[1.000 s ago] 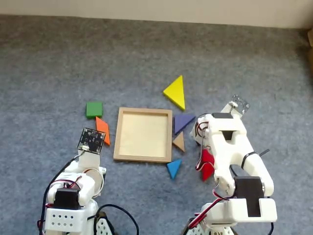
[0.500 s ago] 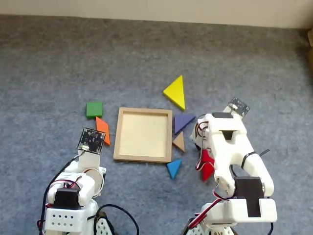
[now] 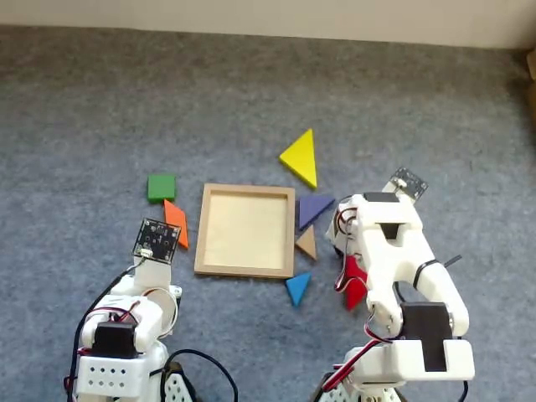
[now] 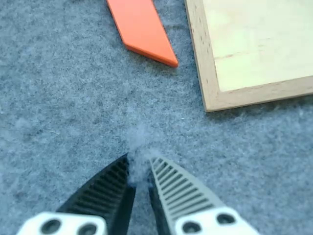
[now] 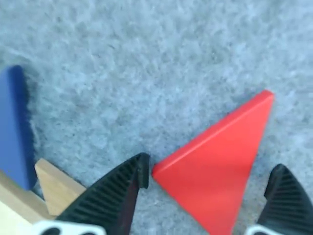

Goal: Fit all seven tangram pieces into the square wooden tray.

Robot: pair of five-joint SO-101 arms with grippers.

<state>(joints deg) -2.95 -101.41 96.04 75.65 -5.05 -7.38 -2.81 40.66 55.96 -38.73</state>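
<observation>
High view: the square tray [image 3: 203,230] lies empty on the desk [image 3: 100,100], with all seven pieces loose around it. The green square [image 3: 162,187] and orange slab [image 3: 176,223] are on the left arm's side. The yellow triangle [image 3: 301,157], dark blue triangle [image 3: 312,209], tan triangle [image 3: 306,244], light blue triangle [image 3: 297,288] and red triangle [image 3: 355,280] are by the right arm.

Left wrist view: the left end effector [image 4: 139,171] has its fingers together on nothing, parked near the tray's corner (probably waiting its turn).

Right wrist view: the right end effector [image 5: 211,171] is spread wide either side of the red triangle, seemingly lined up to pinch it.
</observation>
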